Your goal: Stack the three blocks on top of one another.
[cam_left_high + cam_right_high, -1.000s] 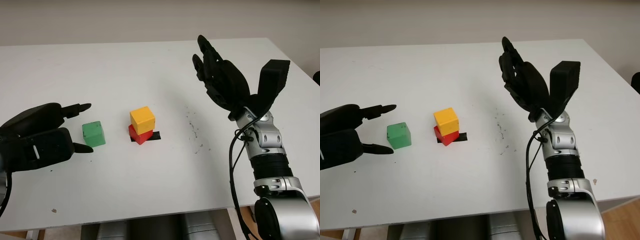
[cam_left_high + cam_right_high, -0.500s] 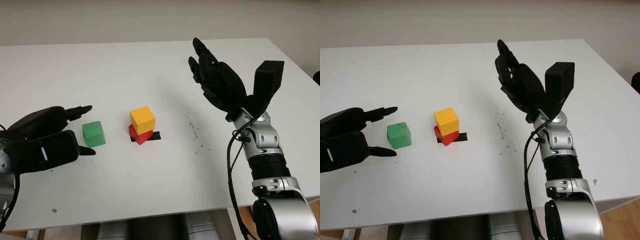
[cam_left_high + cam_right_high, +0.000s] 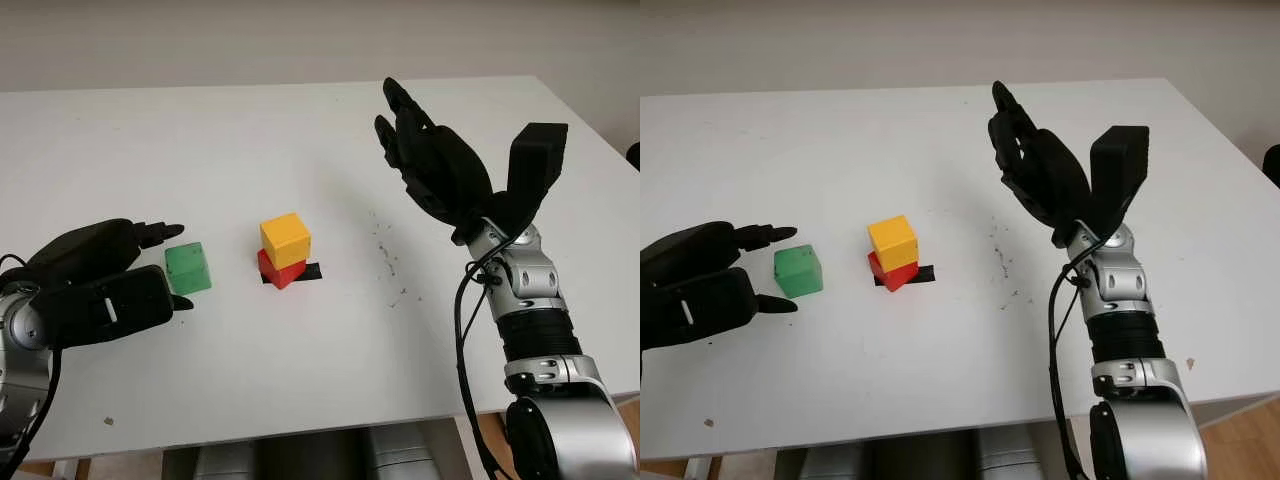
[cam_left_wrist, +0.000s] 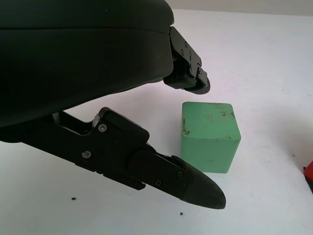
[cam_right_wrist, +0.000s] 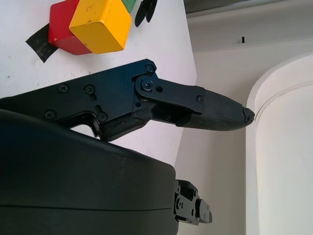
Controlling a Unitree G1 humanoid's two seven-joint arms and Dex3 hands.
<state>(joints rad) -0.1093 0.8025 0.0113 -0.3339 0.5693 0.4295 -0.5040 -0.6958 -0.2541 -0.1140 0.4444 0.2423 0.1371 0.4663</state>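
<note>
A yellow block [image 3: 285, 239] sits on a red block [image 3: 275, 270] in the middle of the white table [image 3: 300, 380]. A green block [image 3: 187, 268] lies alone on the table to their left. My left hand [image 3: 172, 266] is open at table height just left of the green block, one finger [image 4: 188, 78] behind the block's left side and one finger [image 4: 186, 181] in front of it, neither touching. My right hand [image 3: 455, 150] is open and held high over the right half of the table, well clear of the stack [image 5: 100, 24].
A black tape mark [image 3: 308, 271] lies under the red block. Dark specks [image 3: 385, 255] dot the table right of the stack. The table's front edge [image 3: 300, 428] runs close below my arms, its right edge [image 3: 600, 150] beside my right arm.
My left hand has slid right, closer to the green block, so that its fingers now flank the block's left side. The right hand has shifted slightly left. The blocks have not moved.
</note>
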